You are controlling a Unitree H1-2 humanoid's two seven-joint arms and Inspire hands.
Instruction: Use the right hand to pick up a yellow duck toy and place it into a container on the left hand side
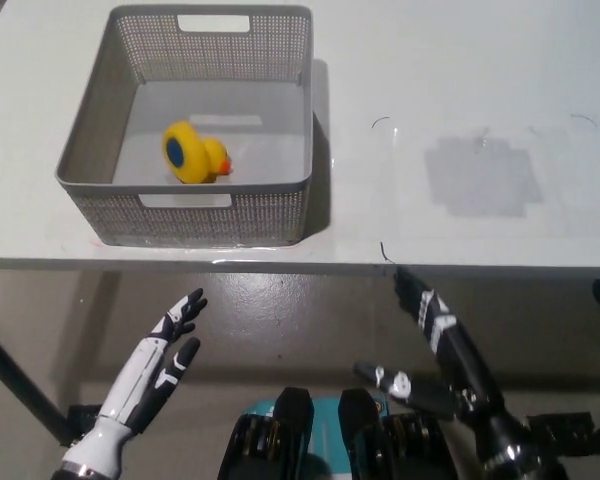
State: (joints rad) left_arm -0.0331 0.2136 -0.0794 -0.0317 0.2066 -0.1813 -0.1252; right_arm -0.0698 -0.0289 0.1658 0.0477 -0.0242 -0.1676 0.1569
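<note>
One small yellow rubber duck toy (194, 153) with a blue round patch on its side and an orange beak lies on the floor of the grey perforated plastic basket (190, 214), roughly at its middle, a little toward the near wall. The duck appears to be tipped onto its side, though the steep angle makes that hard to confirm. The basket has cut-out handle slots in its far and near walls and stands on the white tabletop (460, 90), on the robot's left part of it, close to the near edge. To the right of the basket the table surface carries a faint grey square patch (480, 176) and a few thin dark marks.

Both hands are below the table edge, over the grey floor (300, 320). The black right hand (435, 345) is at the lower right, empty, its fingers spread apart and stretched up toward the table edge, with one digit sticking out sideways toward the middle of the picture. It is well apart from the basket and the duck. The white left hand (160, 365) rests at the lower left, also holding nothing, its black-tipped fingers extended and slightly fanned, pointing up and to the right beneath the basket's side of the table.
</note>
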